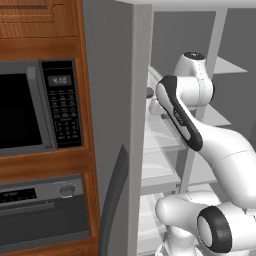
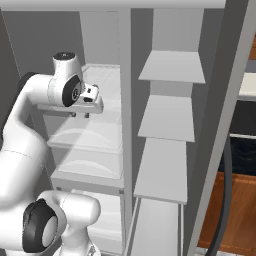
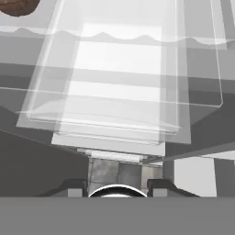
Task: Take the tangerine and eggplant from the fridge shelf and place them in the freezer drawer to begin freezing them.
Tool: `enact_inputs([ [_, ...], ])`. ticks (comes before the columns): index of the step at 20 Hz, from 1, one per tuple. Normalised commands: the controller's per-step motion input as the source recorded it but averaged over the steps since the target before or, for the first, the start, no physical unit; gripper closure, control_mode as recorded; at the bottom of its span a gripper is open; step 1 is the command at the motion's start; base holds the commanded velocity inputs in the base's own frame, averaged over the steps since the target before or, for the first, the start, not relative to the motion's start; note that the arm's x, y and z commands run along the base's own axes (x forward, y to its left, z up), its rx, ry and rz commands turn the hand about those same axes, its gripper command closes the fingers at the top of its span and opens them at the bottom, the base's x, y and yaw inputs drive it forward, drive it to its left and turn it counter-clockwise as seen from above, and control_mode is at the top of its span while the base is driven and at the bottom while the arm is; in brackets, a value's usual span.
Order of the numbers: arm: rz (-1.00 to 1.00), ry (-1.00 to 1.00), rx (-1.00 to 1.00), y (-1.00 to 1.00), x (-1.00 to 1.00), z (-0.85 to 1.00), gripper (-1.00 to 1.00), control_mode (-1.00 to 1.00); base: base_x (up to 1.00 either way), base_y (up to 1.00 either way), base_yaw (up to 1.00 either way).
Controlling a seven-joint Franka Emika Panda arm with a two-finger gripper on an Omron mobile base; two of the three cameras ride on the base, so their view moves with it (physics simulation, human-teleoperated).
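Microwave (image 1: 30, 107) display reading 4:10, tool (image 2: 81, 115) by fridge shelf (image 2: 102, 80)

The fridge shelf (image 2: 102, 75) sits at the top of the stacked clear bins (image 2: 90, 135); above those bins in the hand view, a brown rounded thing (image 3: 17, 6), possibly the tangerine, lies cut off.
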Motion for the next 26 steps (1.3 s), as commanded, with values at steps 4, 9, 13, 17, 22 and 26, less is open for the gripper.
enact_inputs([
  [4, 0.00, -0.11, 0.00, 0.03, -0.01, 0.00, -1.00, -1.00, 0.00, 0.00, 0.00],
  [9, -0.05, -0.16, 0.00, 0.12, 0.32, 0.22, -1.00, -1.00, 0.00, 0.00, 0.00],
  [13, -0.01, -0.08, 0.00, 0.18, 0.63, 0.34, -1.00, -1.00, 0.00, 0.00, 0.00],
  [17, -0.02, 0.01, 0.00, 0.00, 0.66, 0.32, -1.00, -1.00, 0.00, 0.00, 0.00],
  [22, 0.00, 0.14, 0.00, 0.00, 0.75, 0.01, -1.00, -1.00, 0.00, 0.00, 0.00],
  [26, 0.00, 0.18, 0.00, 0.00, 0.71, 0.00, -1.00, -1.00, 0.00, 0.00, 0.00],
])
